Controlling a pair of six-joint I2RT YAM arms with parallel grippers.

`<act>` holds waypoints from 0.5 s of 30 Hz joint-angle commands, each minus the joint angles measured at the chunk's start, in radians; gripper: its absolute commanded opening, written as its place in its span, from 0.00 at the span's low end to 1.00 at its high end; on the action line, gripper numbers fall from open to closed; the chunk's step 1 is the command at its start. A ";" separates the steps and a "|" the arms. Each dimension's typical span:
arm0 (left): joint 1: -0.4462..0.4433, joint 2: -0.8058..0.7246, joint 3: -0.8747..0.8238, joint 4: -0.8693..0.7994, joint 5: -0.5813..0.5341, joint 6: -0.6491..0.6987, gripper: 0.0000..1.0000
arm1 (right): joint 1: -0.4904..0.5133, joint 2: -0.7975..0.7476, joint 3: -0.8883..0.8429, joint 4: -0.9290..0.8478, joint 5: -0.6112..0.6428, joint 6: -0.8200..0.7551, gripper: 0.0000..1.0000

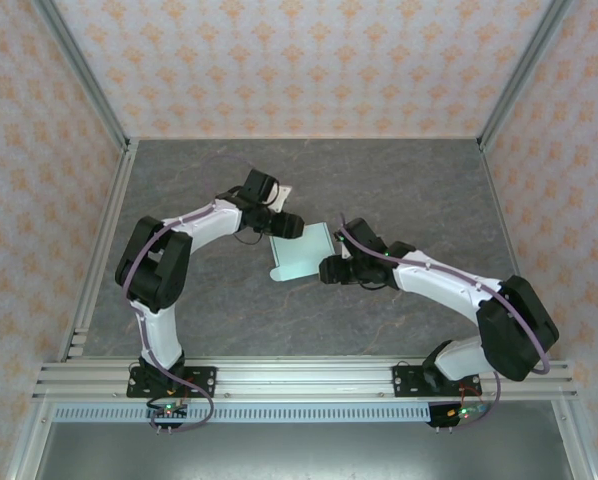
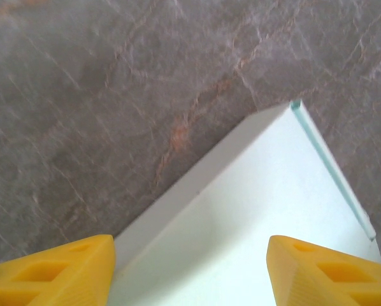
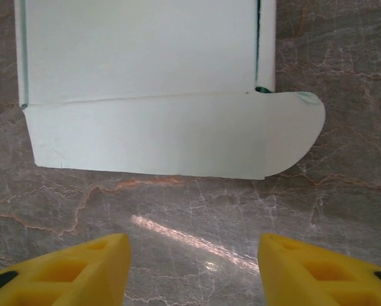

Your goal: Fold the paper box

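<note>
Top external view, mid-table: the paper box [image 1: 301,252] lies between my two grippers, the left gripper [image 1: 285,226] at its far-left edge and the right gripper [image 1: 329,268] just off its near-right side. Both stand open. On the left wrist view my yellow fingertips [image 2: 57,271] are spread wide with a corner of the pale card between them, clamping nothing. On the right wrist view my fingers [image 3: 69,268] are parted over bare table [image 3: 197,210], and the rounded flap [image 3: 178,137] lies flat ahead, untouched. The fold looks barely begun. The danger, as I judge it, is the card skating on the smooth stone when the right gripper nudges the flap, since the left has no firm hold — the crease could then land off the scored line. Closing the left too hard could buckle the thin panel, and my wrists — so near each other — could knock.
</note>
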 commanded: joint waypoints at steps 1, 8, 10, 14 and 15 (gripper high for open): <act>-0.001 -0.078 -0.075 0.038 0.077 -0.049 0.64 | -0.023 -0.019 0.023 -0.045 -0.004 -0.023 0.56; -0.008 -0.188 -0.249 0.150 0.118 -0.122 0.63 | -0.044 -0.041 -0.007 -0.054 -0.031 -0.011 0.56; -0.008 -0.197 -0.261 0.140 0.088 -0.119 0.63 | -0.049 -0.049 -0.025 -0.025 -0.054 0.010 0.56; -0.007 -0.167 -0.223 0.090 0.046 -0.086 0.64 | -0.084 -0.051 -0.079 0.067 -0.140 0.078 0.56; -0.006 -0.158 -0.209 0.078 0.047 -0.078 0.64 | -0.105 -0.055 -0.103 0.103 -0.178 0.101 0.56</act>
